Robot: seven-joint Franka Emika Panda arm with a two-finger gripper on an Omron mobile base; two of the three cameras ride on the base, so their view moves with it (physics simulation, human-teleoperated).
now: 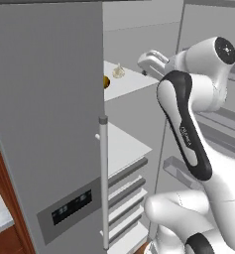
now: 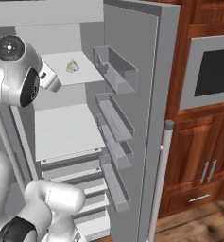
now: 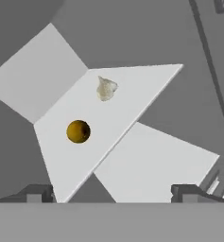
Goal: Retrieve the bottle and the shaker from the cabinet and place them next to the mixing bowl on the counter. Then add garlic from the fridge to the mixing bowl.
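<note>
The garlic (image 3: 106, 88) lies on the fridge's upper shelf (image 3: 132, 85), near a round yellow-brown fruit (image 3: 78, 131). The gripper (image 3: 113, 191) hovers in front of the shelf, well apart from the garlic, jaws wide and empty.

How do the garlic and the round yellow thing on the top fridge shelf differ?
Colour: the garlic is pale off-white; the yellow ball is dark golden.
Shape: the garlic is lumpy with a pointed tip; the yellow ball is smooth and round.
Position: in the left base view the garlic sits in the open, while the yellow ball is half hidden behind the door edge.
Both rest apart on the same white shelf.
</note>
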